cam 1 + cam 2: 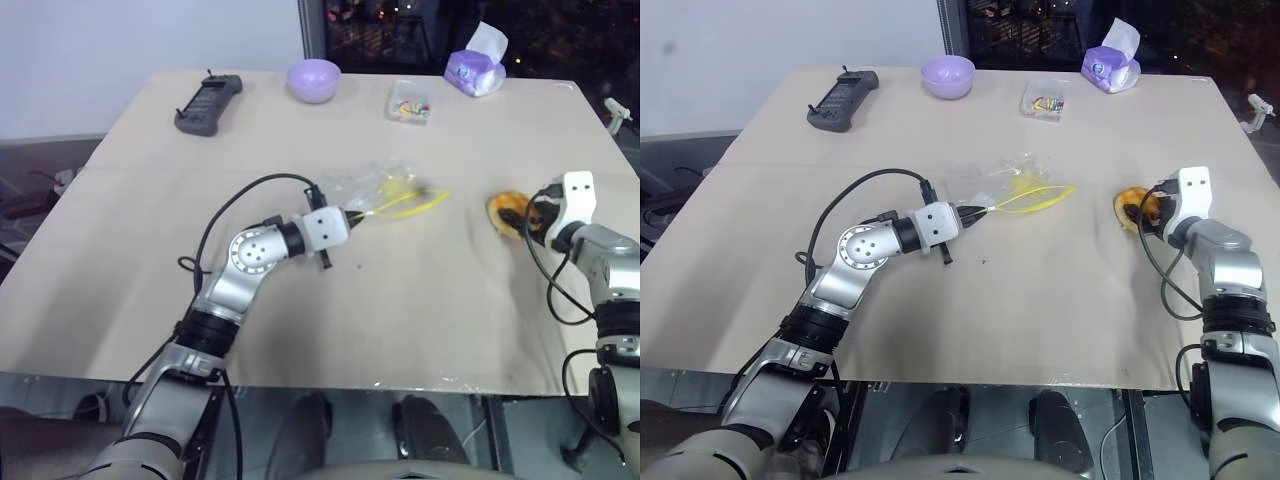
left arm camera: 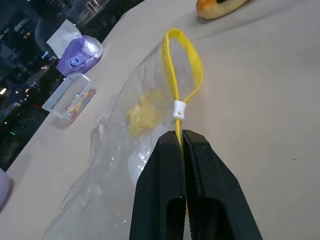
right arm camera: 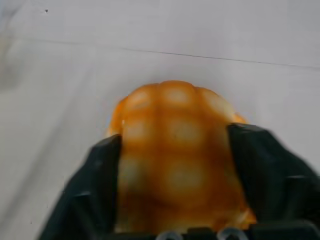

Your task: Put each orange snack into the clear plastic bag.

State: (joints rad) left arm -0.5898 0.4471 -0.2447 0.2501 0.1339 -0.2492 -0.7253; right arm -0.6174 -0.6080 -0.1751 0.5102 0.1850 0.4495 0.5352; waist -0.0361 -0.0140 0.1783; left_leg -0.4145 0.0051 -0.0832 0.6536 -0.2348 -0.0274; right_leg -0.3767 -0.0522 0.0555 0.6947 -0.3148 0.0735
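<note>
Orange against the pale table (image 1: 420, 330): from the head cameras, the orange snack (image 1: 507, 212) lies near the right edge, and my right gripper (image 1: 535, 218) has its two black fingers around it. Well to its left, about mid-table, the clear plastic bag (image 1: 385, 190) lies crinkled with its yellow seal strip looping out toward the snack. My left gripper (image 1: 350, 216) pinches the bag's left end. Along the far edge sit a dark remote (image 1: 208, 102), a purple bowl (image 1: 314, 79), a small clear box (image 1: 410, 103) of colourful bits and a tissue pack (image 1: 476, 65).

Looking along my left wrist, my two fingers (image 2: 165, 190) are pressed together on the yellow strip just below its white slider (image 2: 179, 111). The bag's mouth gapes a little beyond it, and a small yellow piece (image 2: 142, 110) shows through the film.

Looking along my right wrist, the snack's gridded dome fills the space between my fingers (image 3: 272, 165), one on each flank. Whether they already press on it I cannot tell.

To do this grasp well, I judge I should squeeze only until the soft bun is secure, keeping it centred, then lift straight up before carrying it left. My left gripper should hold the strip taut so the mouth stays wide.
</note>
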